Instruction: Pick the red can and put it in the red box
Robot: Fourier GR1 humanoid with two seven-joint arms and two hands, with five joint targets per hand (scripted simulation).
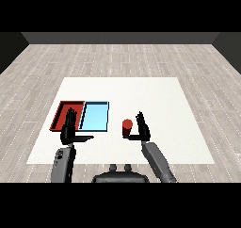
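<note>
Right hand (142, 127) spreading beside red can (127, 126), not yet curling | advice: wrap can squarely before lifting toward red tray (62, 110) | left hand (69, 126) idling, fingers straight

I log one red can (127, 126), upright on the worktop (155, 95); one red tray (61, 110), well left of it.
</note>
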